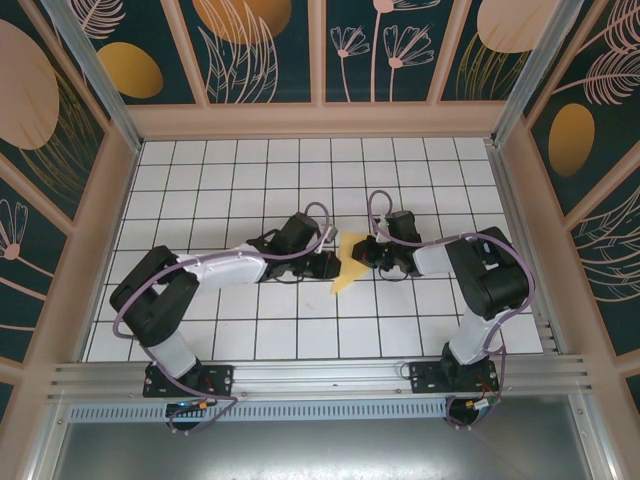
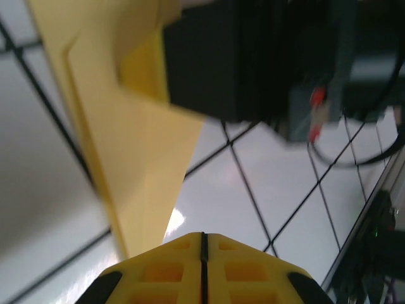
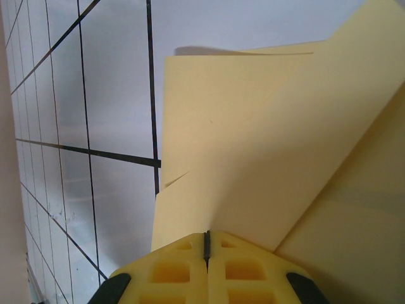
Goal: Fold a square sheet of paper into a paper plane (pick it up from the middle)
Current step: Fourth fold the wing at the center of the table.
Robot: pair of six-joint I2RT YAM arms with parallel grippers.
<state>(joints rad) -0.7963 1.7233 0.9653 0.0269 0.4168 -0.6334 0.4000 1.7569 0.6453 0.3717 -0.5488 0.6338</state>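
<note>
Right claw (image 3: 206,244) pinches the folded, pointed pale-yellow paper plane (image 3: 253,145).

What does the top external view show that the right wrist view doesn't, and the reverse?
Top external: the whole layout, with the left gripper and right gripper facing each other across the yellow paper. Right wrist: the paper's layered folds close up, with that gripper's shut fingertips at its near edge. Both: the folded yellow paper and the white grid table.
</note>
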